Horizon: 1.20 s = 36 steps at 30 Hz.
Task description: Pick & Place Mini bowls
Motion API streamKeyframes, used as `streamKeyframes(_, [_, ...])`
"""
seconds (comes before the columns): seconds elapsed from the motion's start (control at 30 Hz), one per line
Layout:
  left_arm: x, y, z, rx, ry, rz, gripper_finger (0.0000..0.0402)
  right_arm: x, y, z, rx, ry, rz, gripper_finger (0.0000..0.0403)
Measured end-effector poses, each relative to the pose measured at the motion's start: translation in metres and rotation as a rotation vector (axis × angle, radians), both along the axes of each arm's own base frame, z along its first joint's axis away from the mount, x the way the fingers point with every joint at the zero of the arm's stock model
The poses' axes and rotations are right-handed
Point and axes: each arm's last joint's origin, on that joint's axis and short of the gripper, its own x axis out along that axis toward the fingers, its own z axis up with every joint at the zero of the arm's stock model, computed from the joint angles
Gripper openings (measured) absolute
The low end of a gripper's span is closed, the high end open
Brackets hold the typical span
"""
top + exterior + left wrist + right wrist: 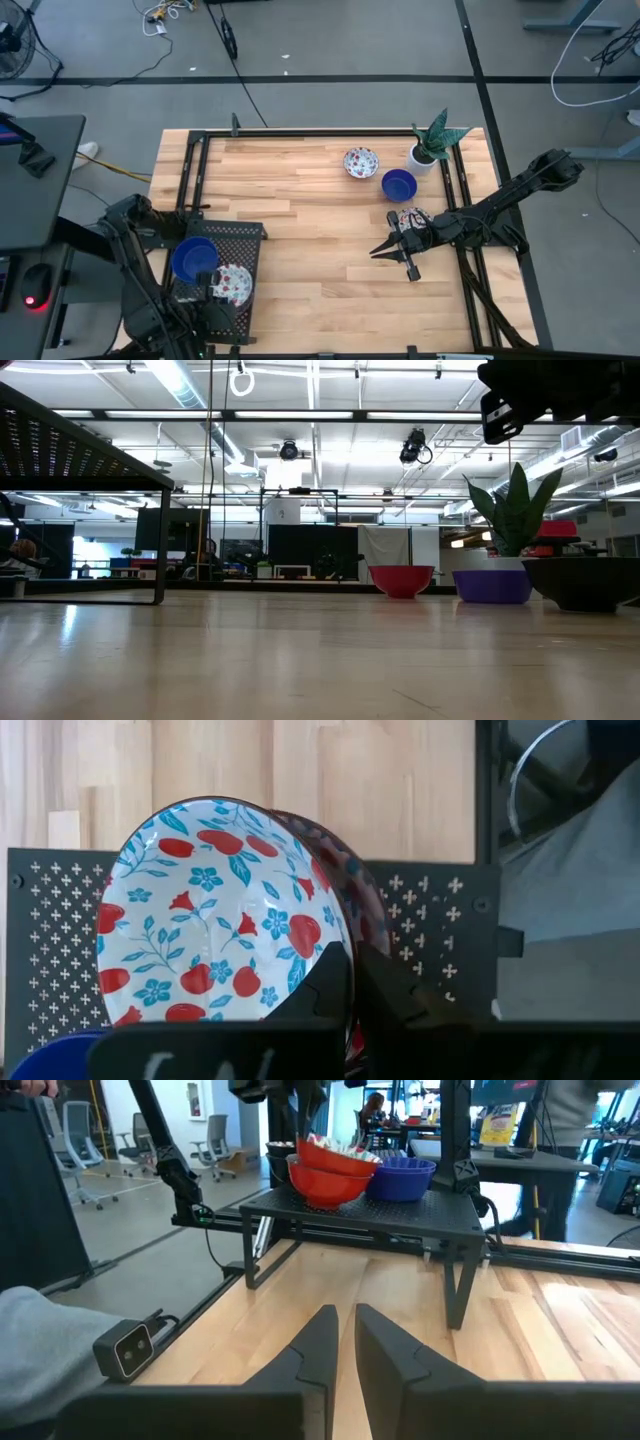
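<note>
Wooden tabletop (310,250), black perforated rack (245,240) at the near left corner as reference.

Left gripper (352,982) is at the rack's near edge, fingers pinched tight on the rim of a floral bowl (215,935). That bowl is tipped only slightly, open side up, over the rack, with a second floral bowl right beneath it. A blue bowl (194,257) sits on the rack just beside the held one, toward the rack's left side.

Right gripper (385,250) is well right of the rack, over bare wood, pointing back toward it. Fingers stand a narrow gap apart with nothing between them in the wrist view. A floral bowl (411,220) lies on the table right by that arm's wrist.

Farther from the rack, toward the far right corner: another blue bowl (398,184), then a floral bowl (361,161) to its left, slightly farther back. White plant pot (421,156) with a green plant stands beside those two, nearest the corner.
</note>
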Motion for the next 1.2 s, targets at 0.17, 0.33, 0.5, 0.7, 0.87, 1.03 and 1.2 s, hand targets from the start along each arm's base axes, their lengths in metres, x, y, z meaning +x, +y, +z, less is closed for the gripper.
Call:
streamKeyframes(0.17, [-0.001, -0.005, -0.006, 0.016, 0.02, 0.005, 0.0011, 0.0, 0.0, 0.0, -0.002, -0.002, 0.0, 0.004])
streamKeyframes(0.33, [-0.001, -0.005, -0.006, -0.002, 0.014, 0.047, 0.0015, 0.0, 0.0, 0.0, -0.002, -0.004, 0.0, 0.004])
streamKeyframes(0.5, [0.0, -0.006, -0.006, -0.03, -0.001, 0.078, 0.0023, 0.0, 0.0, 0.0, -0.003, -0.005, 0.0, 0.004])
streamKeyframes(0.7, [0.002, -0.008, -0.005, -0.064, -0.015, 0.116, 0.0025, 0.0, 0.0, 0.0, -0.003, -0.005, 0.0, 0.004])
streamKeyframes(0.87, [0.004, -0.008, -0.005, -0.077, -0.025, 0.121, 0.0026, 0.0, 0.0, 0.0, -0.011, -0.009, 0.0, 0.004])
streamKeyframes(1.03, [0.008, -0.005, -0.005, -0.081, -0.02, 0.16, 0.0027, 0.0, 0.0, 0.001, -0.014, -0.01, 0.0, 0.004])
streamKeyframes(1.2, [0.012, -0.002, -0.005, -0.079, -0.016, 0.176, 0.0032, 0.0, 0.0, 0.001, -0.014, -0.01, 0.0, 0.004])
